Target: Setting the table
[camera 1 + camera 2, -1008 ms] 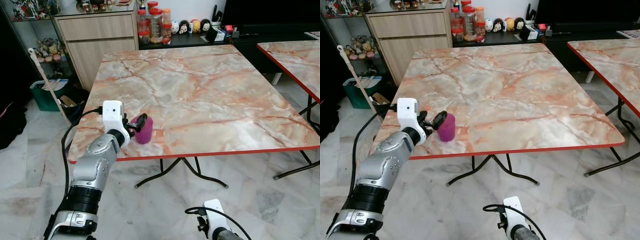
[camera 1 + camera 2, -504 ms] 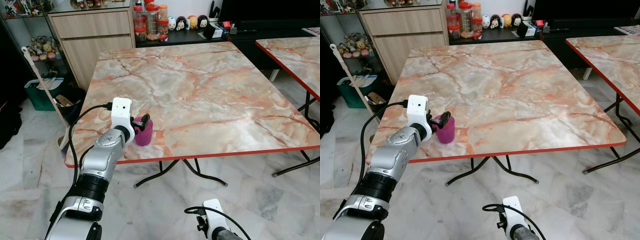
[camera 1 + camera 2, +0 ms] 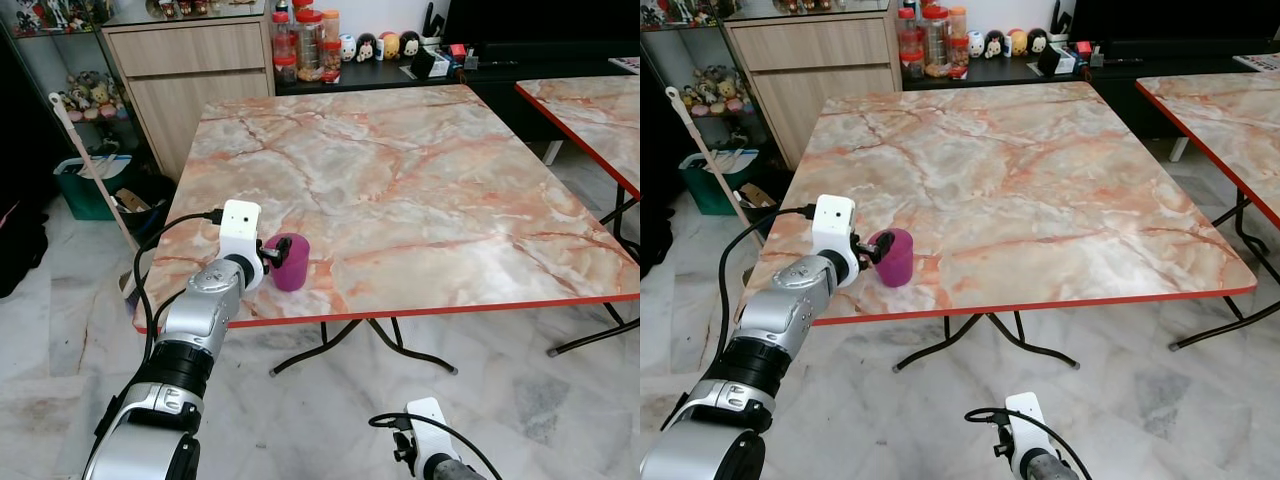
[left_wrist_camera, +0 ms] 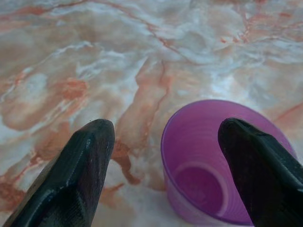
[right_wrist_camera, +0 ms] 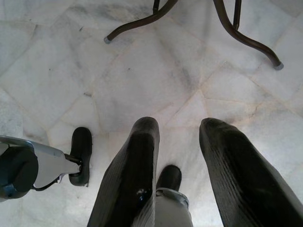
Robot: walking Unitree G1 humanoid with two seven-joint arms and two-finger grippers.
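A purple plastic cup [image 3: 290, 262] stands upright and empty on the marble table [image 3: 420, 190], near its front left edge. My left gripper [image 3: 272, 254] is open just to the left of the cup, at rim height. In the left wrist view the cup [image 4: 203, 161] sits on the table ahead of the two spread fingers [image 4: 71, 179], and one finger overlaps its rim. My right gripper [image 5: 177, 123] hangs low over the floor, fingers apart with nothing between them.
A second marble table [image 3: 590, 110] stands to the right. A wooden cabinet [image 3: 190, 60] and a dark shelf with jars [image 3: 305, 45] line the back wall. A green bin [image 3: 85, 190] and a broom [image 3: 95, 170] are at the left. Folding table legs [image 3: 360, 345] cross the floor.
The left gripper's finger, which lay over the cup's rim before, still does. The cup stays standing on the table. The camera has shifted a little.
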